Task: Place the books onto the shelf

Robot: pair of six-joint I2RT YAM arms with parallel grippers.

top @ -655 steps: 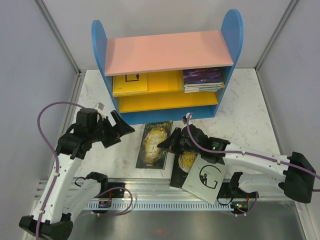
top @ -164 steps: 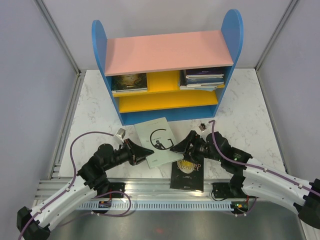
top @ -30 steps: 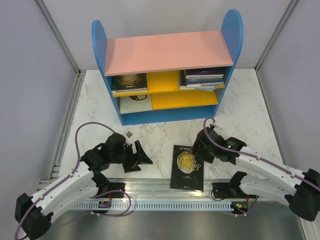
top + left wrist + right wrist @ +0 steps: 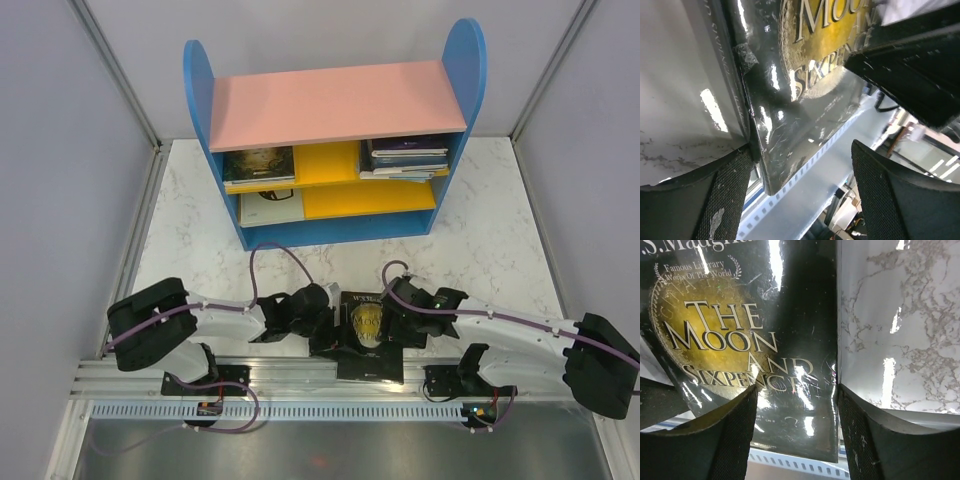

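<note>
A black book (image 4: 365,326) with a gold moon cover lies on the table's front edge, partly over the rail. My left gripper (image 4: 328,336) is low at its left side, open. In the left wrist view the book (image 4: 790,100) has its spine against my left finger (image 4: 725,200), and the other finger hangs off past the corner. My right gripper (image 4: 393,328) is open over the book's right edge (image 4: 830,365), one finger above the cover, one above the marble. The shelf (image 4: 330,105) stands behind, holding a green-gold book (image 4: 258,163), a stack (image 4: 405,155) and a pale grey book (image 4: 270,206).
A slotted aluminium rail (image 4: 300,385) runs along the near edge just below the book. Grey walls close in both sides. White marble table (image 4: 500,230) stretches between the arms and the shelf.
My left arm has swung right and dropped to the black book's left side. My right gripper has shifted right and down onto the book's right edge. The book has barely moved.
</note>
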